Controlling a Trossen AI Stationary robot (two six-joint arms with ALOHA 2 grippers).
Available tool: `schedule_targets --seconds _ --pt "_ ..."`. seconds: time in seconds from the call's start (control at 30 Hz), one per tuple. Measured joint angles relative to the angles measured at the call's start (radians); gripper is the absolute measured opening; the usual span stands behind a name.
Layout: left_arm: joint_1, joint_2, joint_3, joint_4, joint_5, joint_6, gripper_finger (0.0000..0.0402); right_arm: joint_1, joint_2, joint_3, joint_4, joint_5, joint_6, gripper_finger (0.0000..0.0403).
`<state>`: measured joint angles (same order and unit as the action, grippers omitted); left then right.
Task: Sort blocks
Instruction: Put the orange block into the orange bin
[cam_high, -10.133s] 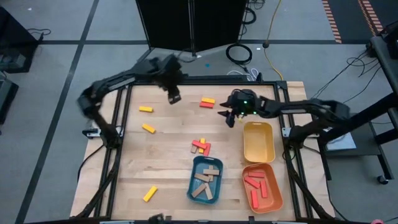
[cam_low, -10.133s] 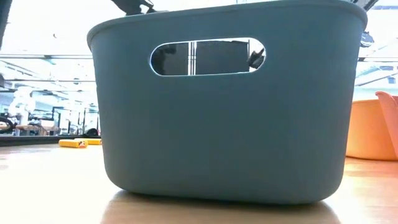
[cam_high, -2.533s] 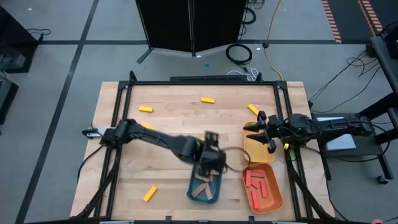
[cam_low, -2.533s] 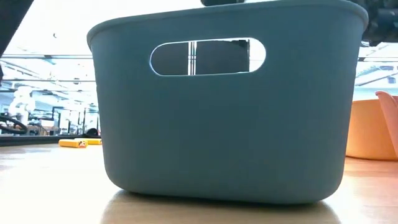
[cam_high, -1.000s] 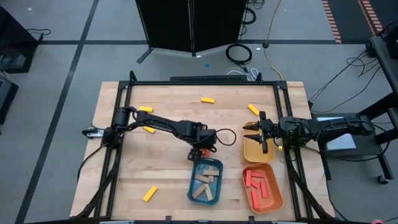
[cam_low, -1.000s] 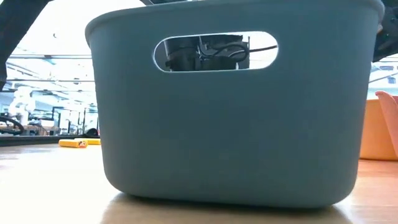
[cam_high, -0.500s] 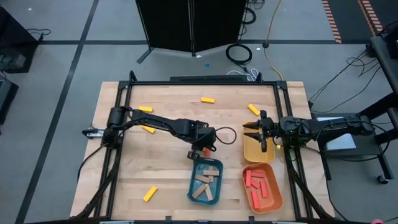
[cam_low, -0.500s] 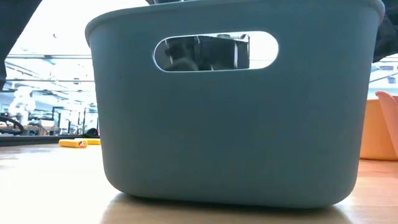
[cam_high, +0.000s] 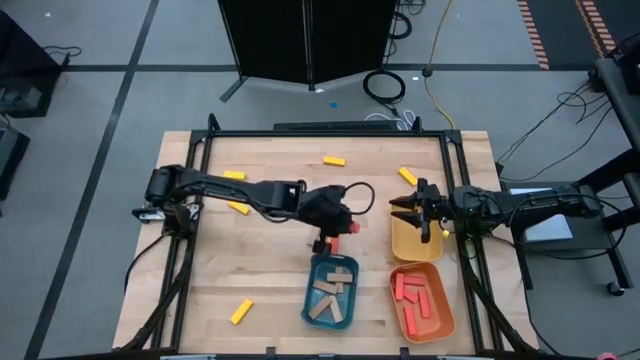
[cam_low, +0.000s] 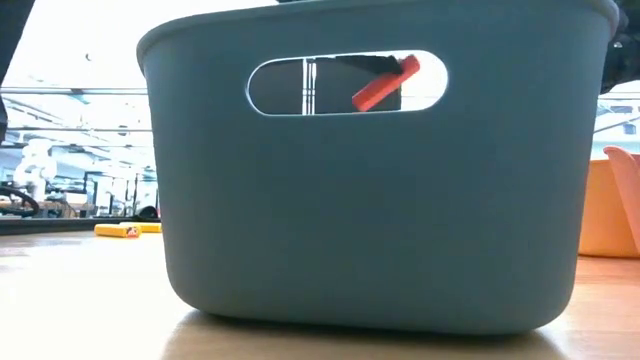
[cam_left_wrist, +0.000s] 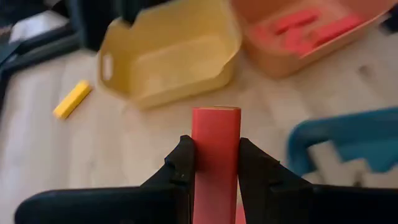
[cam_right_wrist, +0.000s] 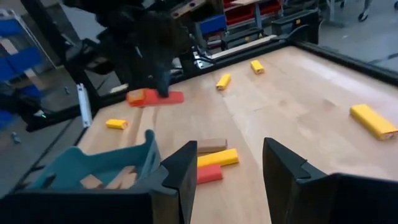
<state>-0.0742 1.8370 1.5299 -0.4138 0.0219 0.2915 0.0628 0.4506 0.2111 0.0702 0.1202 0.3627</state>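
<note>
High view: your left gripper (cam_high: 327, 243), above bare wood just beyond the blue tray (cam_high: 312, 296), is clamped on a red block (cam_high: 351, 227); your right gripper (cam_high: 418, 212) hangs part open and empty over the yellow tray (cam_high: 401, 246). Low view: the block (cam_low: 386, 82) shows tilted through the smooth tray's (cam_low: 360, 220) handle slot. Left wrist: you see a matte, square-ended bar (cam_left_wrist: 215, 158) pinched between both fingers (cam_left_wrist: 181, 169). Right wrist: the red bar (cam_right_wrist: 155, 97) hangs level.
</note>
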Motion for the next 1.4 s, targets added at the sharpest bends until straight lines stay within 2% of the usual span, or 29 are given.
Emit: schedule_targets --seconds 0.13,0.23,0.3,0.43,0.53,0.8,1.03,1.3,1.4 --pt "-0.012 0.0 -0.083 0.192 0.014 -0.027 0.0063 0.002 0.007 0.0 0.005 -0.048 0.023 0.0109" --pt "-0.016 -0.035 -0.203 0.321 -0.047 -0.086 0.0063 0.007 0.009 0.0 0.011 -0.069 0.029 0.0109" --pt "-0.019 -0.055 -0.29 0.503 -0.078 -0.141 0.0063 0.007 0.009 0.0 0.014 -0.073 0.029 0.0109" --pt "-0.043 -0.07 -0.438 0.934 -0.075 -0.205 0.0063 0.006 0.009 0.0 0.038 -0.07 -0.003 0.0109" --pt "-0.056 -0.071 -0.491 1.129 -0.075 -0.212 0.0063 0.002 0.009 0.0 0.079 -0.066 -0.035 0.0109" --pt "-0.061 -0.012 -0.492 1.196 -0.065 -0.261 0.0048 0.002 0.013 0.0 0.138 -0.065 -0.067 0.0109" --pt "-0.065 0.078 -0.454 1.243 -0.022 -0.288 0.0001 0.002 0.015 0.0 0.149 -0.064 -0.09 0.0109" --pt "-0.065 0.071 -0.456 1.218 -0.023 -0.288 0.0011 0.002 0.014 0.001 0.144 -0.064 -0.087 0.0109" --pt "-0.065 0.069 -0.456 1.218 -0.023 -0.287 0.0011 0.002 0.001 0.029 0.084 -0.067 -0.075 0.0109"
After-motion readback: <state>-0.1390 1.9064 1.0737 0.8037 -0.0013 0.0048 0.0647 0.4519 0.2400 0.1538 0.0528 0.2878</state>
